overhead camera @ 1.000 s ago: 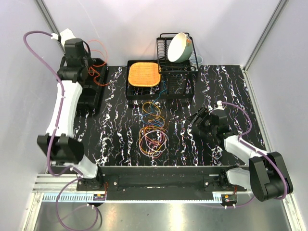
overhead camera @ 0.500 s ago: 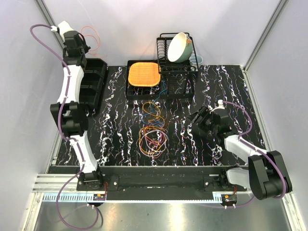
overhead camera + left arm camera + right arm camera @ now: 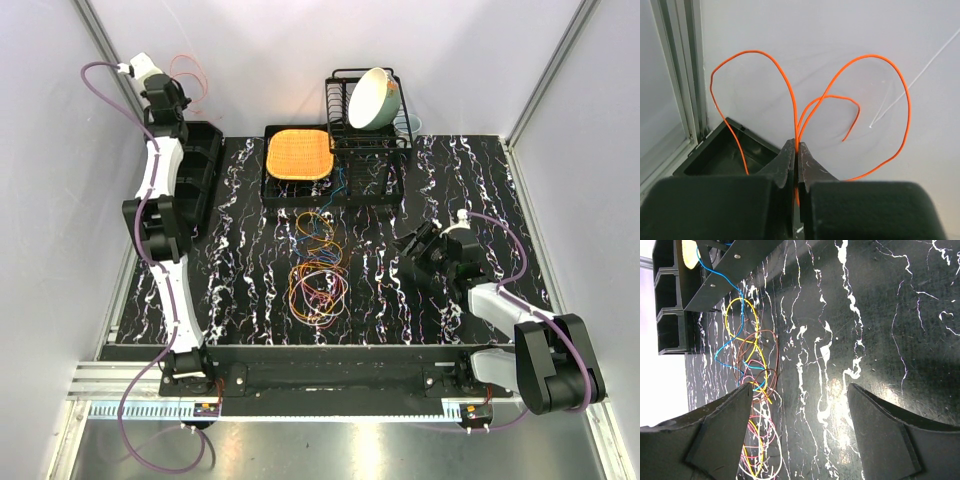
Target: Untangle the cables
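Observation:
A tangle of thin cables in yellow, blue, brown, pink and orange lies mid-table; the right wrist view shows the same cables at left. My left gripper is raised at the far left corner above the black bin, shut on an orange cable. In the left wrist view the orange cable loops up from the closed fingertips of the left gripper. My right gripper hovers open right of the tangle; between its fingers the right gripper holds nothing.
A black tray with an orange mat sits at the back centre. Beside it a dish rack holds a cream bowl. A blue cable trails over the tray's edge. Walls close in on the left and right.
My left arm has swung down and back toward the far left corner, carrying the orange cable above the bin. The right arm has hardly moved.

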